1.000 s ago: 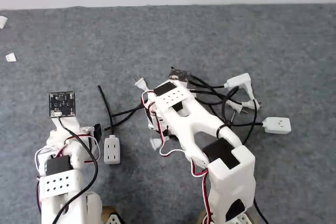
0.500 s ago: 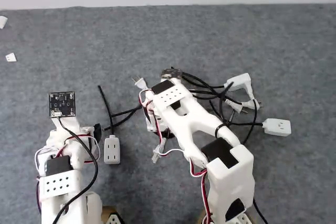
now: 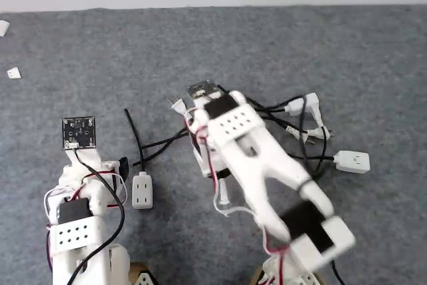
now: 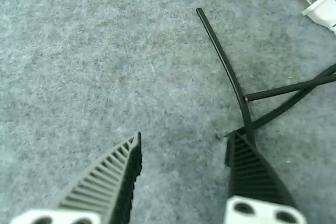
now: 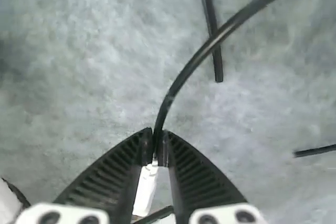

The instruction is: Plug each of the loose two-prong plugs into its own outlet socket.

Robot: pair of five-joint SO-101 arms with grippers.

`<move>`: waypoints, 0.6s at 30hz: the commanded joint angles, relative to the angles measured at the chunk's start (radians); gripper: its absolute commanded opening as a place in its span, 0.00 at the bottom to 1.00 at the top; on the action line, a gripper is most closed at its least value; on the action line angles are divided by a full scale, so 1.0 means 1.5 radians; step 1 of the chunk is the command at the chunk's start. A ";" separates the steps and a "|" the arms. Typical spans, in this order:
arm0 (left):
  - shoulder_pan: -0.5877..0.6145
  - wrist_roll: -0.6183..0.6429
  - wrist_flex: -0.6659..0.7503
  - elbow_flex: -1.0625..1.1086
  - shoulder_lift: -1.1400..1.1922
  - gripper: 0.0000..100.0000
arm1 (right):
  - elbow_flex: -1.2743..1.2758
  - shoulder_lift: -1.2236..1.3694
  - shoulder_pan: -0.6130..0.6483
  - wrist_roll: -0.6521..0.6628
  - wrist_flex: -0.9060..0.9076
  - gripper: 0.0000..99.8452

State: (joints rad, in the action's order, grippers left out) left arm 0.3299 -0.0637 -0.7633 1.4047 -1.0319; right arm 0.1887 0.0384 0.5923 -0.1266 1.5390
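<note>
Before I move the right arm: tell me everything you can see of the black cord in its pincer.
The black cord is thin, round and smooth, rubbery by its look. The right pincer is shut on it at the fingertips. From there it runs off in one curve over the grey carpet and crosses a second black cord near that one's cut end. Between the fingers, behind the tips, sits a white piece, perhaps its plug; I cannot tell.

A white two-slot outlet block lies on the grey carpeted table just right of the left arm; a white two-prong plug lies behind it, rightward. Another white outlet block lies far right. The right gripper pinches a black cord.
</note>
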 commanded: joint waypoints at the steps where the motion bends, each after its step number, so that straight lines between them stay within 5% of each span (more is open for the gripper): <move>1: -0.002 -0.003 -0.007 -0.006 -0.011 0.24 | 0.068 -0.112 -0.010 0.064 -0.069 0.01; 9: -0.001 -0.002 -0.006 -0.006 -0.012 0.24 | 0.185 -0.050 -0.058 0.300 -0.299 0.01; 13: -0.001 -0.002 -0.006 -0.006 -0.012 0.24 | 0.157 0.007 -0.109 0.305 -0.323 0.02; 18: -0.001 -0.003 -0.006 -0.006 -0.012 0.24 | 0.077 0.053 -0.115 0.234 -0.209 0.15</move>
State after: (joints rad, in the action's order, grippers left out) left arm 0.3299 -0.0637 -0.7633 1.4047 -1.0365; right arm 0.4051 0.1166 0.4358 0.2816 1.1385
